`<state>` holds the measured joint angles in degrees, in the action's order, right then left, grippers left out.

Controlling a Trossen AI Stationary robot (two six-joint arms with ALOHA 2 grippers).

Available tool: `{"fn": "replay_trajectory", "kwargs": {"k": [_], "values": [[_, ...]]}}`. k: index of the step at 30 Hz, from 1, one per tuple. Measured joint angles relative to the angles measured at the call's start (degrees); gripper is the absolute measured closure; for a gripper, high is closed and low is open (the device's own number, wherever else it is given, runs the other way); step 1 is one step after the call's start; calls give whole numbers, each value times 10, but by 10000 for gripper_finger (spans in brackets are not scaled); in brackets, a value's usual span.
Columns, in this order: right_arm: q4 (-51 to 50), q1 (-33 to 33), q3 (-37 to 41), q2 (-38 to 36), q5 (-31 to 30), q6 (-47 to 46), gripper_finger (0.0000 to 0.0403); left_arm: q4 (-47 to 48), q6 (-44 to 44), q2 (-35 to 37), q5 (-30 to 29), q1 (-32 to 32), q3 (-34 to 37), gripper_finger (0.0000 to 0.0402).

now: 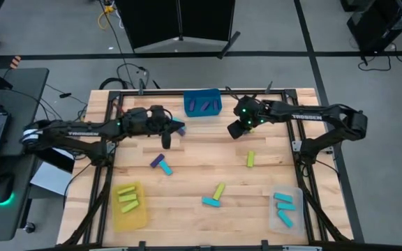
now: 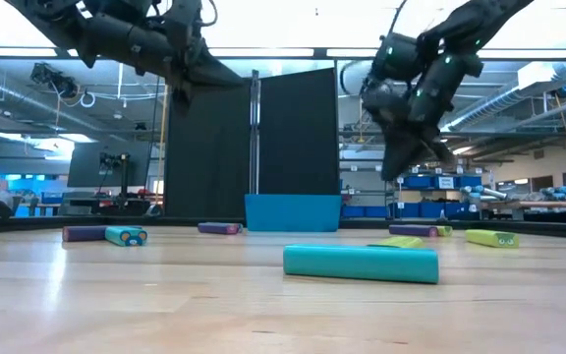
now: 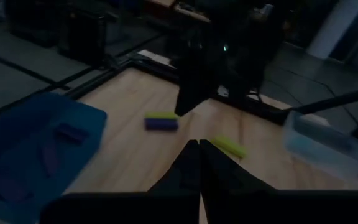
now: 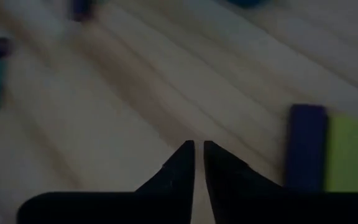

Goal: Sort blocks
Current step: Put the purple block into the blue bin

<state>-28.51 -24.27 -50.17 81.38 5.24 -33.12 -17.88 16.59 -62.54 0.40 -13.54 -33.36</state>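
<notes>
Fingers on both grippers are closed on nothing: your left gripper (image 1: pixel 166 139) hangs above the table's back left, your right gripper (image 1: pixel 234 130) beside the blue bin (image 1: pixel 202 110). Count from left to right. The yellow bin (image 1: pixel 129 216) holds three lime blocks (image 1: pixel 128 198). Loose on the table (image 1: pixel 187 167) you have at least eight blocks, among them a purple-cyan pair (image 1: pixel 161 164), a lime-cyan pair (image 1: pixel 215 196) and one lime block (image 1: pixel 250 159). The blue bin holds three purple blocks (image 1: pixel 201 107). The clear bin (image 1: pixel 296 217) holds three cyan blocks (image 1: pixel 283 208).

Dim, perhaps motion-blurred wrist views
</notes>
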Motion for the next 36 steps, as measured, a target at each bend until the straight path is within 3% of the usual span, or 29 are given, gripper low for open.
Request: {"fn": "replay_trajectory", "kwargs": {"k": [13,36], "values": [[-32,-69,0,114,-92,44,235,-1,17,-1,-6,-3,0,395],[-25,-68,1,102,-56,62,233,-1,16,-1,-6,-3,0,394]]}}
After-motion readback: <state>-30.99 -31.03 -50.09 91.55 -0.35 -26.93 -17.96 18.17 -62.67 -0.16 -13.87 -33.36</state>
